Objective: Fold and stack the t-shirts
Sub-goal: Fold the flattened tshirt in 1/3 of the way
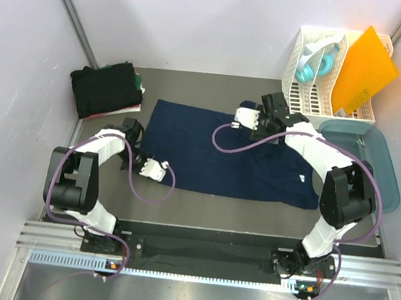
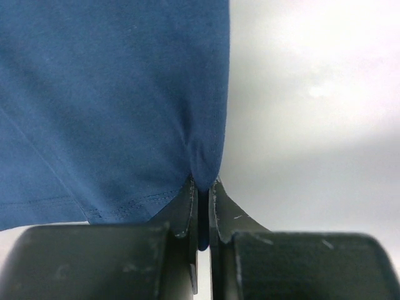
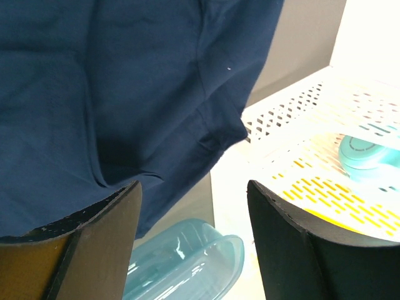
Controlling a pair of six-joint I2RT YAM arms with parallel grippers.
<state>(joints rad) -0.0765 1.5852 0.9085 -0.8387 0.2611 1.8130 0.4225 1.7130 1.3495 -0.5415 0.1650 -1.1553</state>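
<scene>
Left wrist view, bottom edge: my left pincer (image 2: pixel 203 187). Its black fingers are clenched together, with a pinch of hem from the navy blue cloth t-shirt (image 1: pixel 215 152) nipped between the tips. The cloth bunches into a small pucker just above the grip. Blue fabric fills the upper left of that frame, bare pale surface the right.

Right wrist view, bottom corners: my right pincer (image 3: pixel 192 187), released, fingers standing wide apart with nothing between them. Navy cloth fills the upper left, above the left finger; I cannot tell whether it touches that finger.

Overhead view, largest first:
- Grey flat table (image 1: pixel 193 84) fills the middle of the frame.
- The navy blue cloth t-shirt lies spread flat across the centre. Its lower left corner is at my left pincer, and my right pincer is at its upper edge.
- Teal translucent plastic tub (image 1: pixel 384 164), right edge, just beside the shirt's right end.
- Folded pile of black and dark green cloth t-shirts (image 1: pixel 106 88), upper left, apart from the navy one.
- White slotted plastic rack (image 1: pixel 305 89), upper right, behind the tub.
- Orange flat plastic sheet (image 1: pixel 366 67) leaning in the rack.
- Teal rounded object (image 1: pixel 315 65) in the rack's left slot; too small to identify.
- Small white mark (image 1: pixel 301 179) on the navy shirt, lower right.
</scene>
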